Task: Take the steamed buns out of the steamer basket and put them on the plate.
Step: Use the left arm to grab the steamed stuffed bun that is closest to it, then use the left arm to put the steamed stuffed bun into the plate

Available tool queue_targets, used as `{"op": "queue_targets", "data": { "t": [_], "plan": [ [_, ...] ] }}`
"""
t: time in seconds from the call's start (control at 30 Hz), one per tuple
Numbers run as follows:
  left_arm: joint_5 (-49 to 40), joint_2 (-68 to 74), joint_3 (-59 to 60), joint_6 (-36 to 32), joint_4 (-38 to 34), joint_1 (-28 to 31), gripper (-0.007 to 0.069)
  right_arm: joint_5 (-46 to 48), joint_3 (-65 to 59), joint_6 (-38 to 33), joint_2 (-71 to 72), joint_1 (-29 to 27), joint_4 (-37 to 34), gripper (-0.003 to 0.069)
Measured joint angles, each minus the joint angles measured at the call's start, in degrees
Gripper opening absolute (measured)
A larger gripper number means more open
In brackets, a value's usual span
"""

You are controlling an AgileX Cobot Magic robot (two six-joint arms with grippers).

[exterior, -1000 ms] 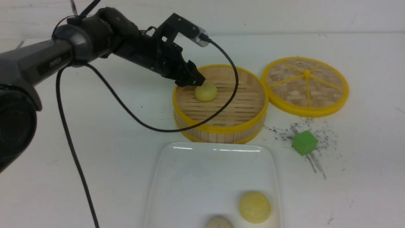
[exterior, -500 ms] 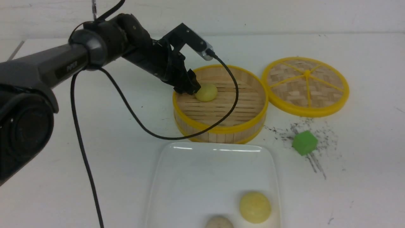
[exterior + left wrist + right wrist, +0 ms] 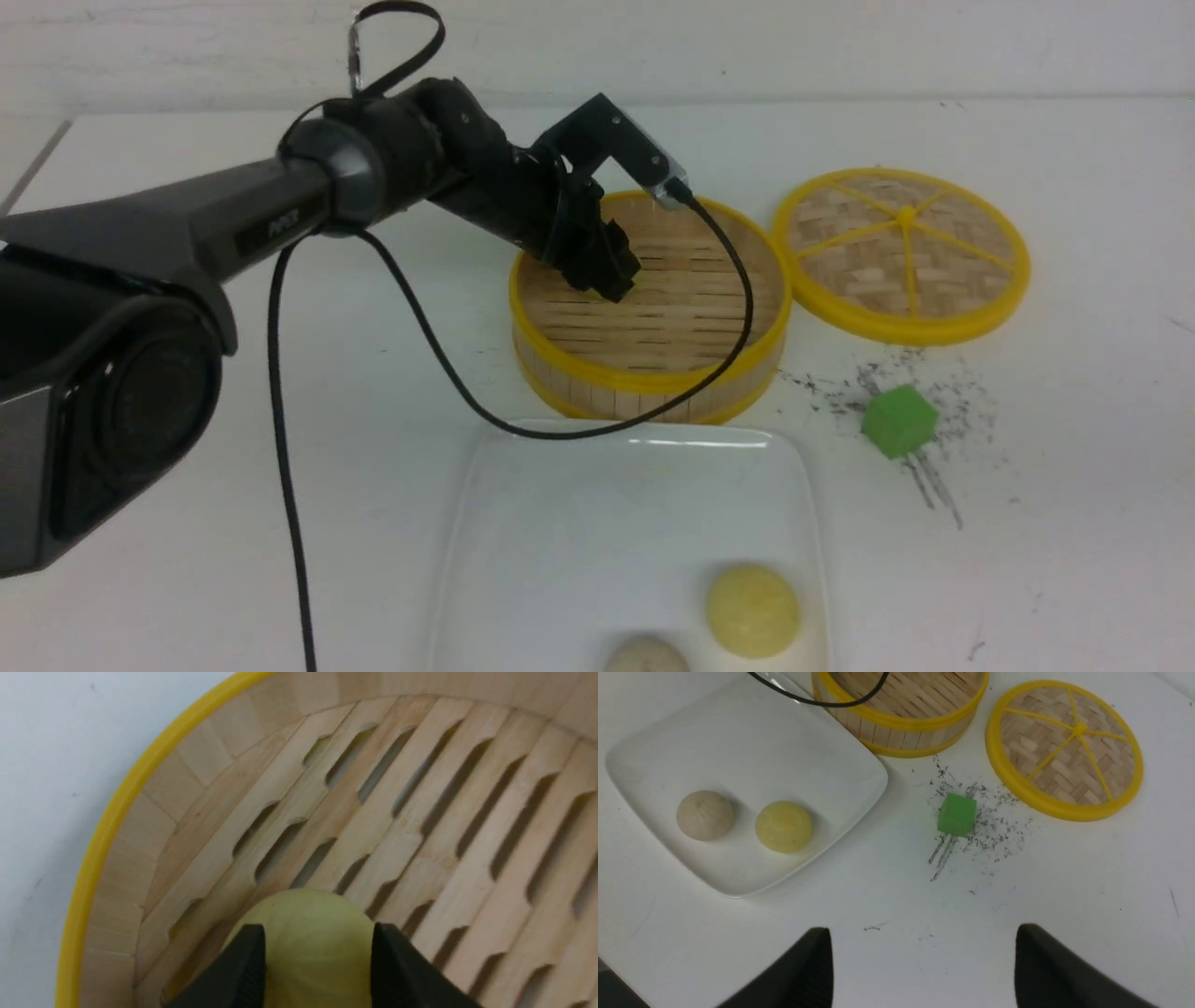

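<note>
- Front view: the white counter runs back to a pale wall. Dark scuff marks smear it well to the right of the left fingers.
- Front view: the left fingers reach down inside the steamer basket, a little left of its middle, and hide whatever sits between them. The arm's black cable droops over the basket's near rim to the far edge of the plate.
- Front view: the plate lies nearer the robot than those fingers, just clear of the basket. A pale yellow bun and a greyish bun sit by its near right edge, and the rest of its surface is bare.
- Front view: right of the fingers, the woven lid lies flat just beside the basket. The green cube stands apart, among the scuffs.
- Left wrist view: the left fingers close narrowly on the third bun, one against each flank, and it rests on the slatted floor. The yellow rim curves close on one side, and open slats stretch ahead.
- Right wrist view: the right fingers stand wide apart with nothing between them, above bare counter. Ahead of them lie the plate with its two buns, the cube, the lid and the basket's near wall.
</note>
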State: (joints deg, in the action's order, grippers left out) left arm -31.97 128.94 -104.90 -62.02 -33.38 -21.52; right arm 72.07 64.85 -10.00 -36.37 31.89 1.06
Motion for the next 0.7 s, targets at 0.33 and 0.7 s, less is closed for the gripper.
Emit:
{"op": "queue_targets", "data": {
  "t": [0.33, 0.7],
  "plan": [
    [1.1, -0.1, -0.3, 1.5, 0.4, 0.1, 0.0023, 0.0, 0.0, -0.5, 0.0, 0.0, 0.1, 0.0512],
    [-4.0, -15.9, -0.2, 15.3, 6.3, 0.8, 0.0022, 0.0, 0.0, -0.6, 0.0, 0.0, 0.1, 0.0512]
  ]
}}
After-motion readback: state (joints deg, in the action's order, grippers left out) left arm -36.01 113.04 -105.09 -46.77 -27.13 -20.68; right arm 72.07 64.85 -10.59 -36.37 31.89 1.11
